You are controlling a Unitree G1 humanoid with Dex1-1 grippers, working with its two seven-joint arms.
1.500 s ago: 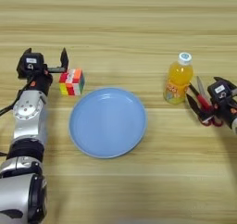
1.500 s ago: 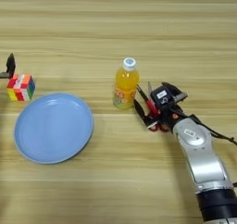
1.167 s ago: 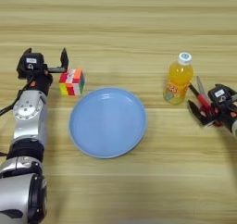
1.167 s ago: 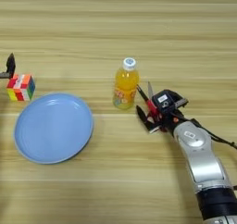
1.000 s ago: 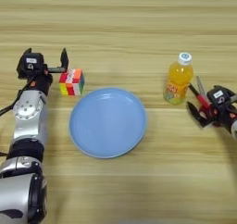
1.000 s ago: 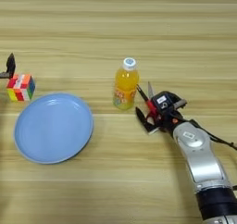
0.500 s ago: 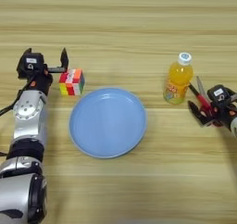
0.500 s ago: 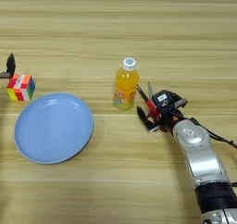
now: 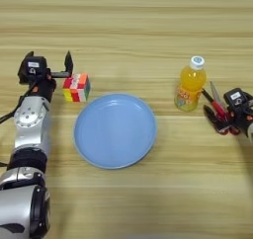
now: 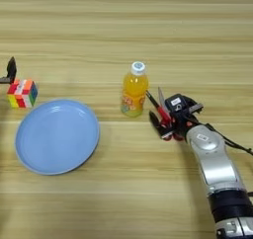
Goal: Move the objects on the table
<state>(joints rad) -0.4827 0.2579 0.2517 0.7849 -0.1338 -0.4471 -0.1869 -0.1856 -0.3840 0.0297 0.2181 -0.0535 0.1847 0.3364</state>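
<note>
An orange-drink bottle (image 10: 133, 91) with a white cap stands upright right of the middle of the table (image 9: 126, 20). Just right of it lie red-handled scissors (image 10: 161, 99), their metal blade pointing away from me, with a slim black pen (image 10: 150, 98) beside the blade. My right gripper (image 10: 165, 118) is down on them, its black fingers still open around the scissors near the red handles (image 9: 226, 129). At the far left my left gripper (image 9: 49, 60) is held open above the table with nothing between its fingers.
A colourful puzzle cube (image 9: 76, 87) sits just right of the left gripper's near finger. A round blue plate (image 9: 115, 130) lies between cube and bottle, slightly nearer to me. Bare wood stretches across the far half and the front.
The right gripper shifted a touch and came down a little. The left arm, cube, plate and bottle have not moved.
</note>
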